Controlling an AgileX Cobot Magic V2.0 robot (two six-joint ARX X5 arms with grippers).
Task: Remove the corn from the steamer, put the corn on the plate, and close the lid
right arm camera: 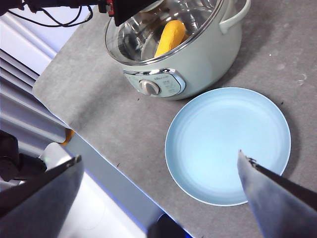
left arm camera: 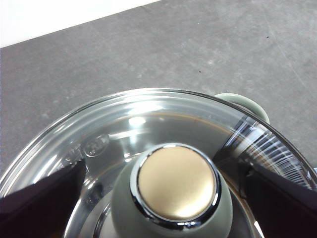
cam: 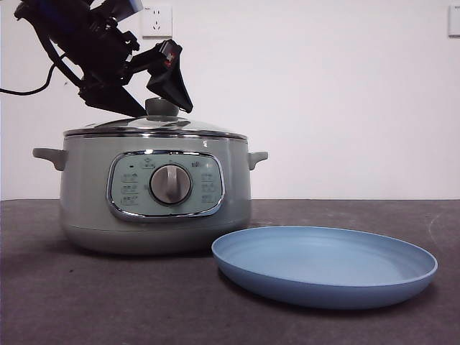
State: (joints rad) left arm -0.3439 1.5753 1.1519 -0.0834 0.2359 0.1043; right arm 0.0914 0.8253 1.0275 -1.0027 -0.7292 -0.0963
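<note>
The sage-green steamer [cam: 154, 215] stands at the left with the glass lid [cam: 154, 126] on it. My left gripper [cam: 165, 111] is open, with one jaw on each side of the lid's knob [left arm camera: 177, 183], not touching it. The corn [right arm camera: 171, 35] lies inside the steamer [right arm camera: 198, 59], seen through the lid [right arm camera: 129, 44] in the right wrist view only. The light-blue plate [cam: 323, 262] lies empty in front and to the right of the pot. My right gripper [right arm camera: 158, 156] is open and empty, high above the plate [right arm camera: 228, 144].
The grey table [cam: 108, 302] carries the pot and the plate. A white wall with a socket [cam: 157, 21] stands behind. The right wrist view shows the table's edge [right arm camera: 94, 148] on the control panel's side of the pot. One pot handle [left arm camera: 242, 104] shows past the lid's rim.
</note>
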